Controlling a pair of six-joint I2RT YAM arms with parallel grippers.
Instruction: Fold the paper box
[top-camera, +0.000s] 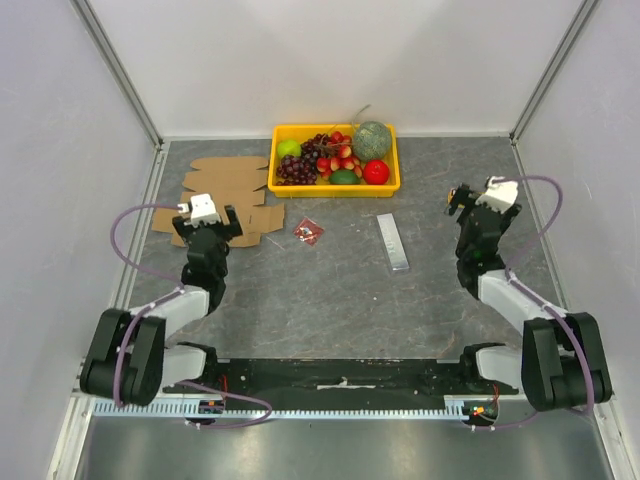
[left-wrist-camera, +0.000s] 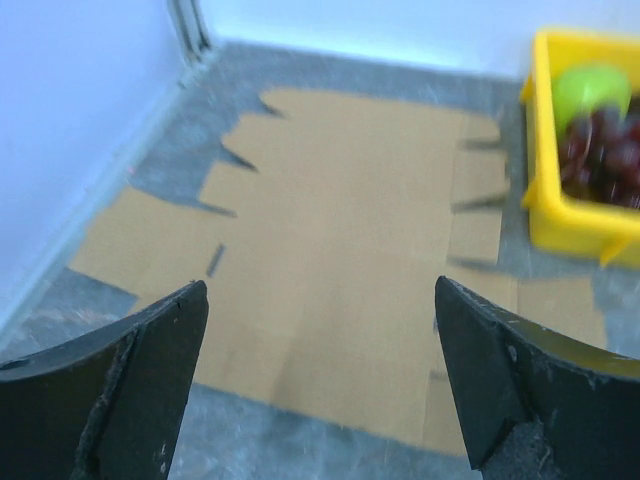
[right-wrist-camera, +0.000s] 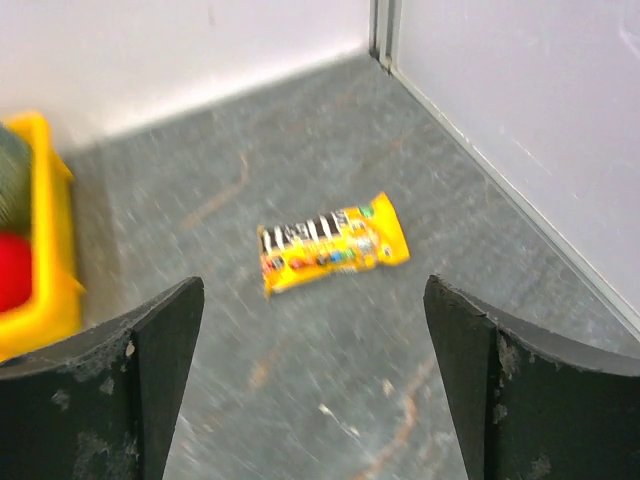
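A grey stone-patterned table (top-camera: 340, 300) sits inside white walls, with a yellow tray (top-camera: 335, 189) of fruit at its far edge. The paper box (top-camera: 222, 186) lies flat and unfolded just left of the tray, its notched flaps spread out. The left gripper (left-wrist-camera: 318, 285) hovers at the near edge of the sheet, left of the tray, fingers wide apart and holding nothing. Right of the tray, the right gripper (right-wrist-camera: 312, 282) also stands spread and empty above a yellow candy packet (right-wrist-camera: 332, 243).
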